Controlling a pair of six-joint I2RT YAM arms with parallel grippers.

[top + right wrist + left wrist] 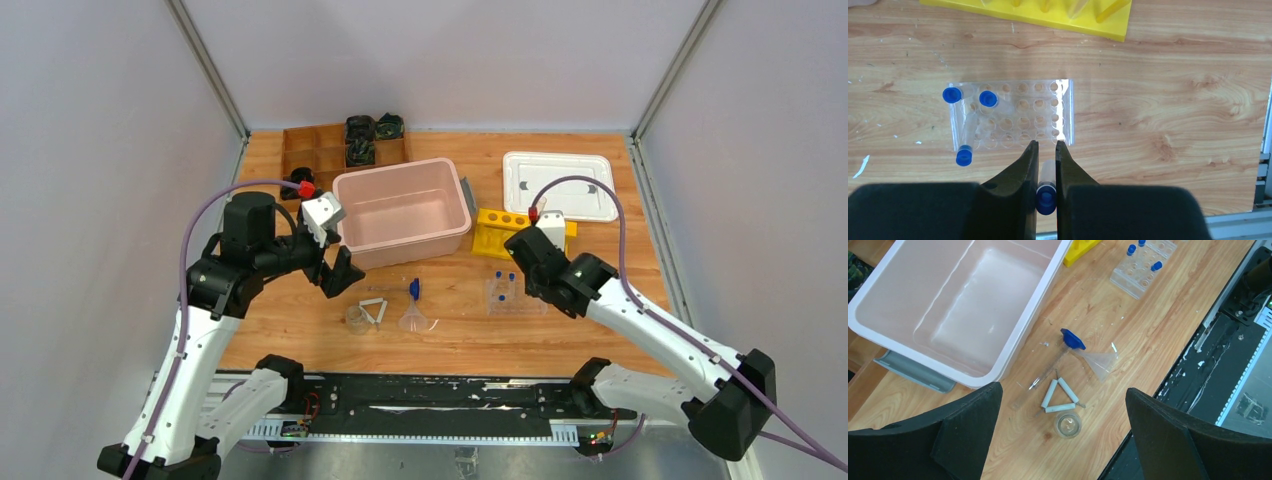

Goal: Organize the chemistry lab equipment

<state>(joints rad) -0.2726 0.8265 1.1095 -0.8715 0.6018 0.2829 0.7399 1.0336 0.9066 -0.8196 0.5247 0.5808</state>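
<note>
One blue-capped tube (1046,189) clamped in right end effector (1047,146), near clear tray (1064,114)

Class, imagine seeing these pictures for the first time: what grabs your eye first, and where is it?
The big pink bin sits mid-table, empty. To its right and nearer the arms, the right gripper pinches a blue-capped tube by the clear tray, which bears three more. The left gripper hangs wide open above the white triangle, beaker and funnel.

Left hand (1063,392), fingers far apart; right hand (1047,147), fingers close together.
</note>
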